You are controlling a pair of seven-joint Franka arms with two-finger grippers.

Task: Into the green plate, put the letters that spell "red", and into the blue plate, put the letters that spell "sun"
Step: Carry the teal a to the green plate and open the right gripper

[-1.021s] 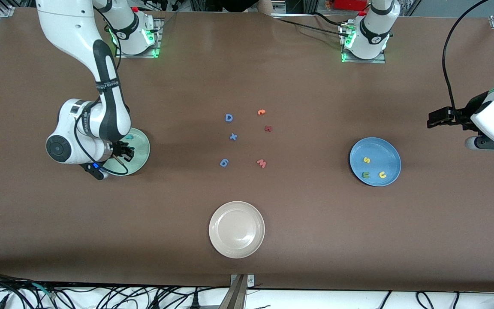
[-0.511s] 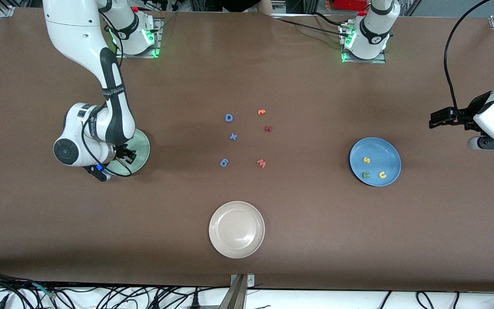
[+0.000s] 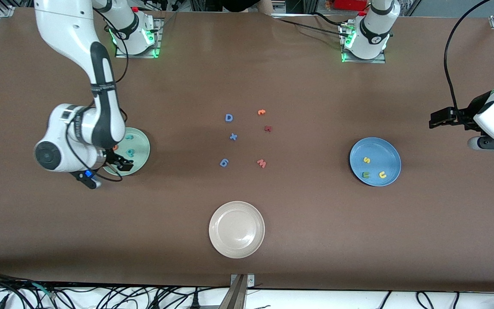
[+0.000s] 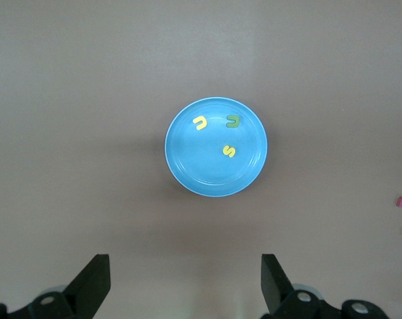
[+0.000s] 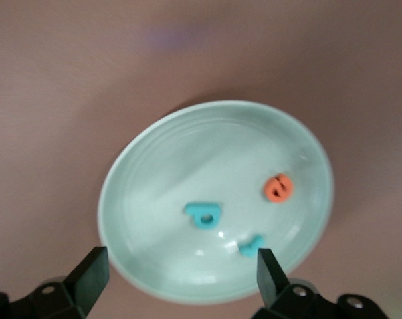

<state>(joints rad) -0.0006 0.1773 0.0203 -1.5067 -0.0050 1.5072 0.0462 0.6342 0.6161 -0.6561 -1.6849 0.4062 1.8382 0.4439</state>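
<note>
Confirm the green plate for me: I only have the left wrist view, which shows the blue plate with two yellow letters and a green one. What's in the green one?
Observer: The green plate holds three letters: an orange e, a teal d and a teal r.
Operator: Is the right gripper holding anything?
Observer: No. The right gripper is open over that plate's edge nearer the front camera, with nothing between its fingers.
Operator: And where does my left gripper hang?
Observer: The left gripper waits, open, above bare table toward the left arm's end, not over the blue plate.
</note>
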